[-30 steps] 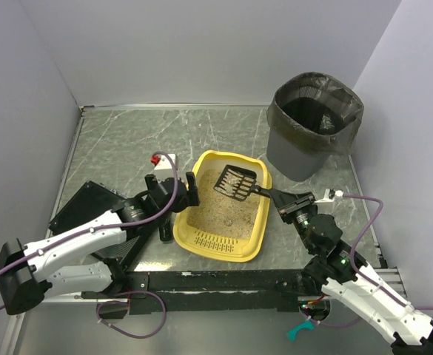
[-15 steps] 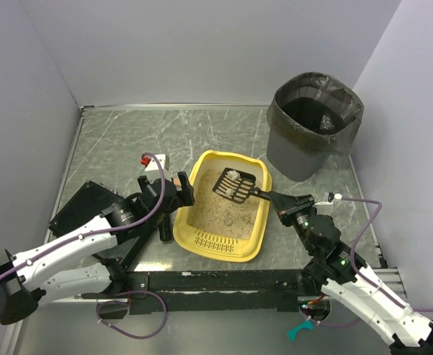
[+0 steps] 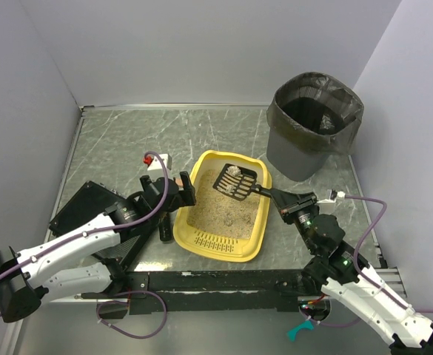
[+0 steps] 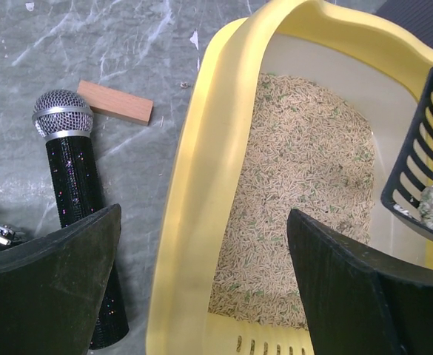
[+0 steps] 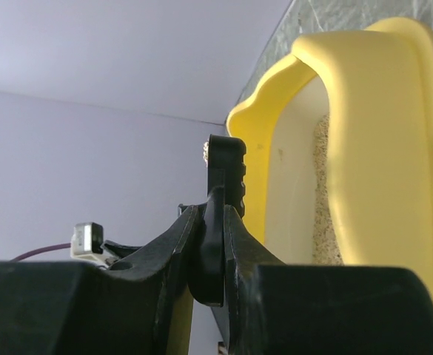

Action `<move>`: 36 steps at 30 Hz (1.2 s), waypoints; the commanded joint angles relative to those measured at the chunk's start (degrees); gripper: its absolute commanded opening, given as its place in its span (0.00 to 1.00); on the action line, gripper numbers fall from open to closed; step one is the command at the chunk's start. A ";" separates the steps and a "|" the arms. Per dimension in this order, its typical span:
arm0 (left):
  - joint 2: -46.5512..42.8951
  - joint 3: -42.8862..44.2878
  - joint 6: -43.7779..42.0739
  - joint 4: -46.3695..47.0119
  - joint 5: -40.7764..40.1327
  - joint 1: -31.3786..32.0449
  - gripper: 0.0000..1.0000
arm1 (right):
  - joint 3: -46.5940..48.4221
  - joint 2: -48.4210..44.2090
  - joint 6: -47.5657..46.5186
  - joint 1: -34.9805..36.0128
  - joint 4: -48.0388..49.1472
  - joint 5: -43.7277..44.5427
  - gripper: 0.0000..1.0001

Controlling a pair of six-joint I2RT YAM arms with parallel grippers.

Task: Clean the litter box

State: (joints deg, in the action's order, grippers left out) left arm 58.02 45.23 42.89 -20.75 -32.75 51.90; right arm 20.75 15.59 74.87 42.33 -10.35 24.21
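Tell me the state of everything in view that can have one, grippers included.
litter box, upright, uncovered, litter inside.
scoop, held over the litter box's far end, carrying grey clumps.
bin, upright, open, bag-lined.
microphone, lying on its side left of the litter box.
wooden block, lying flat by the microphone's head.
left gripper, fingers open, raised beside the litter box's left wall.
right gripper, fingers shut on the scoop's handle.

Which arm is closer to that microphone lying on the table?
The left. The left arm has its open jaws right by the microphone, raised beside the litter box rim; the right arm holds the scoop on the box's far side.
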 commanded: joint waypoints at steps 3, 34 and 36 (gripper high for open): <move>1.39 0.03 -0.88 4.31 3.04 -1.62 0.97 | 4.46 0.40 -2.18 -0.31 1.85 1.36 0.00; 14.58 1.18 -1.76 14.24 11.92 -3.56 0.97 | 19.58 10.07 -6.58 -8.04 -3.62 1.81 0.00; 14.32 0.91 -1.76 14.51 12.45 -3.56 0.97 | 20.90 11.73 -5.79 -12.86 -4.50 -2.29 0.00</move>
State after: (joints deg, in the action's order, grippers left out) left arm 73.73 46.26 40.16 -9.17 -21.19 48.45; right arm 37.56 24.99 67.48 35.27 -15.75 27.59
